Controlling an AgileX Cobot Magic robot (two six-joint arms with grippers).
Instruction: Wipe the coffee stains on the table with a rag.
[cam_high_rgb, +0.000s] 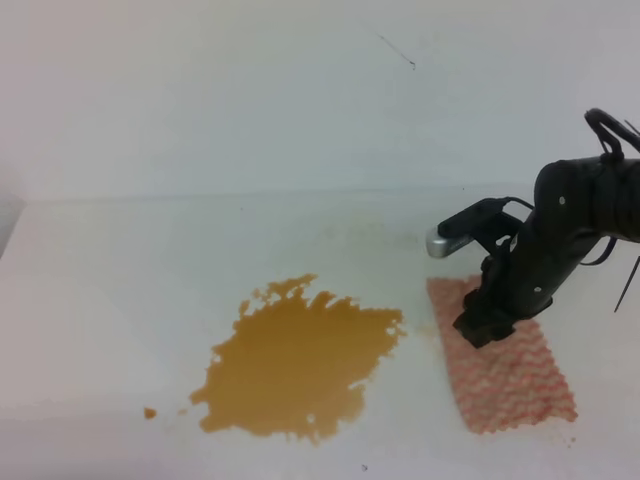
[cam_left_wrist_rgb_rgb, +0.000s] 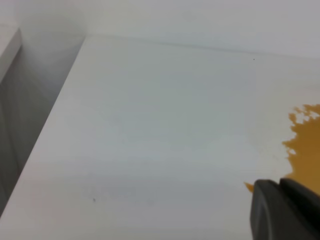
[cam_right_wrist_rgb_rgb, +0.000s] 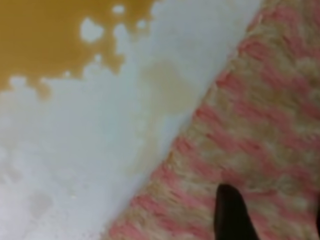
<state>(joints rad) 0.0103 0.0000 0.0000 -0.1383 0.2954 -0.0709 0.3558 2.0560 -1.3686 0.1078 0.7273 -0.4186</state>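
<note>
The black right gripper (cam_high_rgb: 487, 325) rests on the flat pink-and-white zigzag rag (cam_high_rgb: 510, 375), jaws apart. The orange-brown coffee puddle (cam_high_rgb: 295, 360) lies beside it on the white table (cam_high_rgb: 120, 290). Left gripper (cam_left_wrist_rgb_rgb: 285, 210) state cannot be told.

— What colour was the puddle (cam_high_rgb: 295, 362)?
— Orange-brown, flat and even, with a tiny drop (cam_high_rgb: 150, 412) of the same shade beside it.
— And the cloth (cam_high_rgb: 510, 365)?
— Pink and white, woven in red zigzag bands.
— The table (cam_high_rgb: 130, 280)?
— Plain matte white, with a faint tan smear (cam_right_wrist_rgb_rgb: 162, 95) near the cloth's edge.
— The arm (cam_high_rgb: 560, 235)?
— Black, with a silver-grey cap (cam_high_rgb: 438, 243) on one part.
</note>
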